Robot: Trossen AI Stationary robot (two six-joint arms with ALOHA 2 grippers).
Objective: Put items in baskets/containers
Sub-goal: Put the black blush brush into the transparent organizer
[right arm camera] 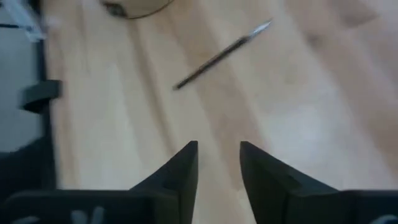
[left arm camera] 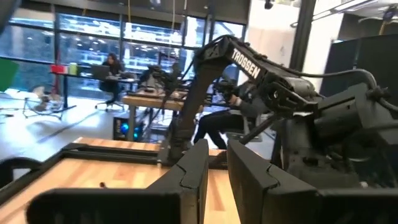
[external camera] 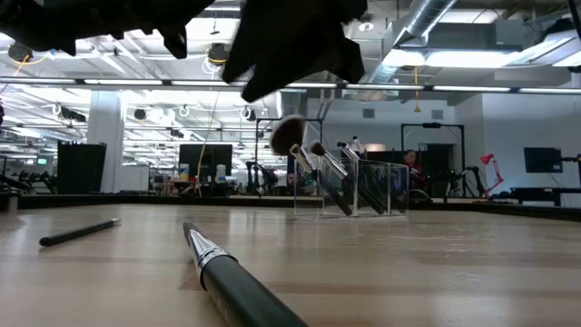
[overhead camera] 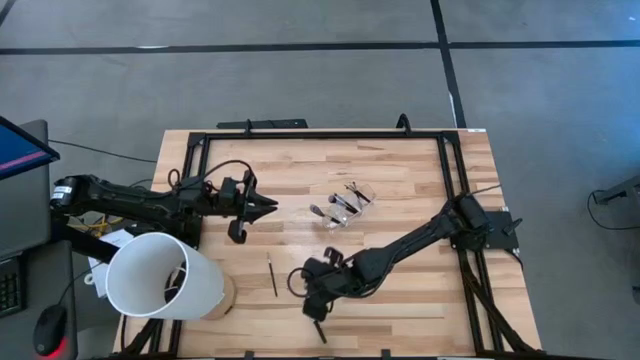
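Note:
A small clear container stands mid-table with several brushes leaning in it, their fluffy tips sticking out. A thin dark pencil lies flat on the wood. A thicker dark brush lies near the table's near edge. My right gripper hovers open above the bare wood between the two, slanting down toward the pencil, with nothing between its fingers. My left gripper is raised left of the container, pointing level toward it, its fingers a narrow gap apart and empty.
A large white cylinder lies at the table's near left corner, close to the pencil. A black frame runs around the tabletop. Bare wood lies between the container and the pencil.

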